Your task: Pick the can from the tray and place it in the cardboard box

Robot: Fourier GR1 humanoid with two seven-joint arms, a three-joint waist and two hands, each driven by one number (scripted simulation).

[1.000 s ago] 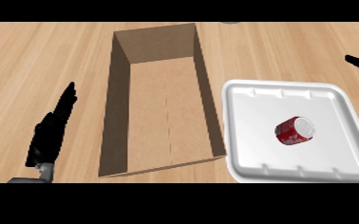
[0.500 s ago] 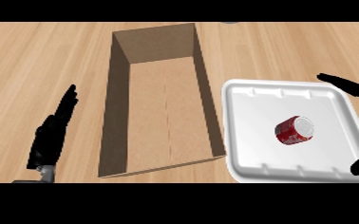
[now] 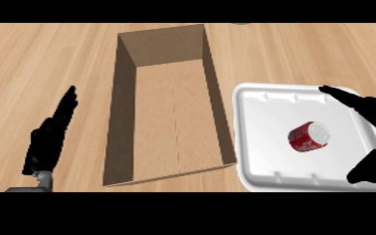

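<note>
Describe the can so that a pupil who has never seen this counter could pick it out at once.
Start at the tall open cardboard box in the middle of the wooden counter, then look right to the white tray. The can stands upright inside that tray: it is the only red thing there.

The wooden counter (image 3: 66, 55) bears a cardboard box (image 3: 125, 109); beside it, a white tray (image 3: 264, 174).
</note>
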